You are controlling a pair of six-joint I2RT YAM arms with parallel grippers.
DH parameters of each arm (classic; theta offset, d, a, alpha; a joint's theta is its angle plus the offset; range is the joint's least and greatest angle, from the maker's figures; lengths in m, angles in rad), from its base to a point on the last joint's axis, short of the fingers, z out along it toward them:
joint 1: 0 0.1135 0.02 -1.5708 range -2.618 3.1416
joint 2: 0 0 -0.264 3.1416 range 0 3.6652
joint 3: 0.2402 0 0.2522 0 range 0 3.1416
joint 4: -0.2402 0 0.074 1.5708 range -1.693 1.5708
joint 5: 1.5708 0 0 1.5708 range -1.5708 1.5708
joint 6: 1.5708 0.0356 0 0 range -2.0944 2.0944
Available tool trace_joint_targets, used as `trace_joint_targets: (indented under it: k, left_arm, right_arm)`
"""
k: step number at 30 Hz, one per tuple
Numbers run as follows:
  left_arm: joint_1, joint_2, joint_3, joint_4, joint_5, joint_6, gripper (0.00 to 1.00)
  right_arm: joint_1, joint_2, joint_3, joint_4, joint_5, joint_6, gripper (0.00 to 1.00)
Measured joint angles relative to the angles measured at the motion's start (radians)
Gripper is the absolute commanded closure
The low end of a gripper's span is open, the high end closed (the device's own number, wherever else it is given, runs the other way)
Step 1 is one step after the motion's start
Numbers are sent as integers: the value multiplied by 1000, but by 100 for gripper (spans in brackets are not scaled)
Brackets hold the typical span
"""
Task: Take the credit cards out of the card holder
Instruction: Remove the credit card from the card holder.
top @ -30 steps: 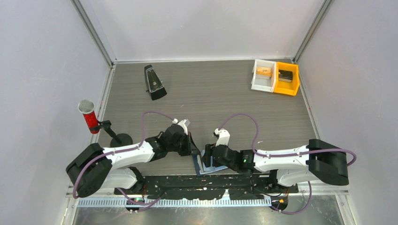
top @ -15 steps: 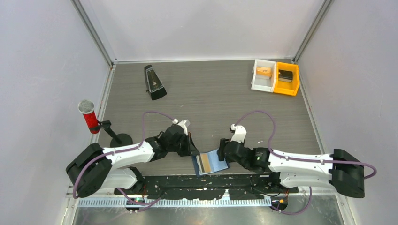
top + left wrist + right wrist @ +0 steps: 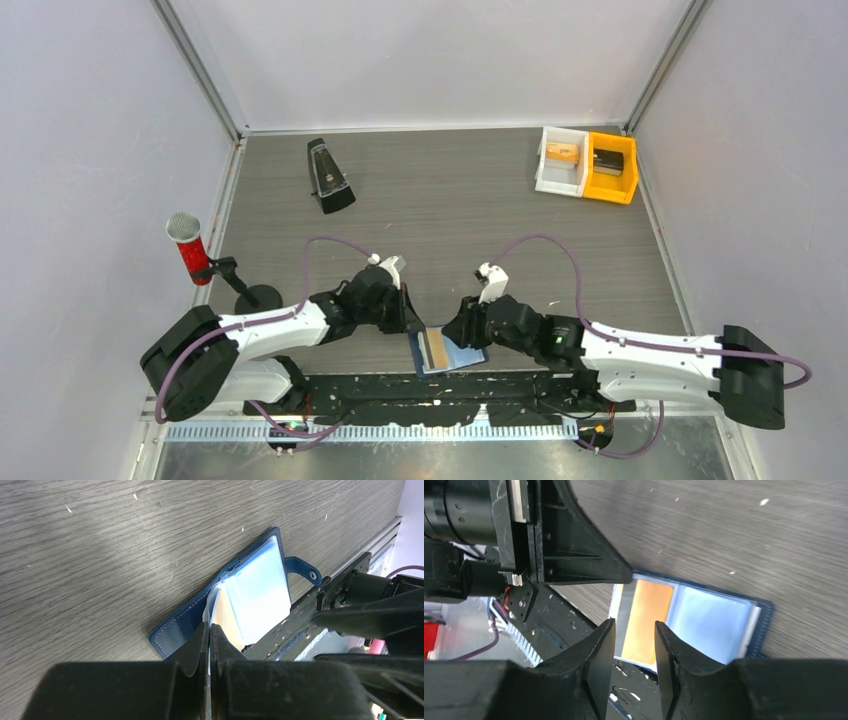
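The navy card holder lies open at the table's near edge, light blue inside facing up. An orange-yellow card sits in its left half, with a whitish strip beside it; I cannot tell whether that is the whitish card. My left gripper is shut on a thin inner leaf at the holder's left edge; the navy cover and snap tab lie flat. My right gripper is open and empty, jaws a little apart a few centimetres above the orange card's far end.
A black metronome stands at the back left. A white bin and an orange-yellow bin sit at the back right. A red microphone on a stand is at the left. A black rail runs along the near edge.
The right gripper drew back to the right, leaving the holder lying open, then came back left over the orange card. The left gripper has stayed shut at the holder's left edge.
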Motion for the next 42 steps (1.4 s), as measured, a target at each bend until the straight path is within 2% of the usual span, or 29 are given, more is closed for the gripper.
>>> trace_joint_targets:
  k: [5, 7, 11, 14, 19, 24, 30, 35, 42]
  left_arm:
    - [0, -1, 38, -68, -24, 22, 75]
    - [0, -12, 66, -128, -61, 26, 71]
    - [0, -106, 74, -211, -122, 23, 69]
    - [0, -166, 73, -228, -131, 16, 70]
    - [-14, -159, 43, -208, -115, 8, 77]
    - [-54, -82, 2, -152, -96, -10, 84]
    - [-69, 40, -35, -5, -66, -50, 93]
    - [-70, 82, -35, 59, -53, -65, 95]
    - [-71, 87, -35, 70, -54, -66, 95]
  right_arm:
    - [0, 151, -21, 164, -104, 0, 64]
    - [0, 203, -34, 209, -131, 8, 64]
    - [0, 257, -62, 263, -144, 31, 64]
    - [0, 268, -89, 293, -147, 48, 65]
    - [0, 288, -105, 321, -150, 68, 67]
    - [0, 304, -105, 338, -151, 76, 67]
    - [-4, 314, -105, 341, -150, 74, 69]
    - [-29, 314, -105, 341, -151, 70, 70]
    - [-82, 271, -108, 310, -154, 56, 69]
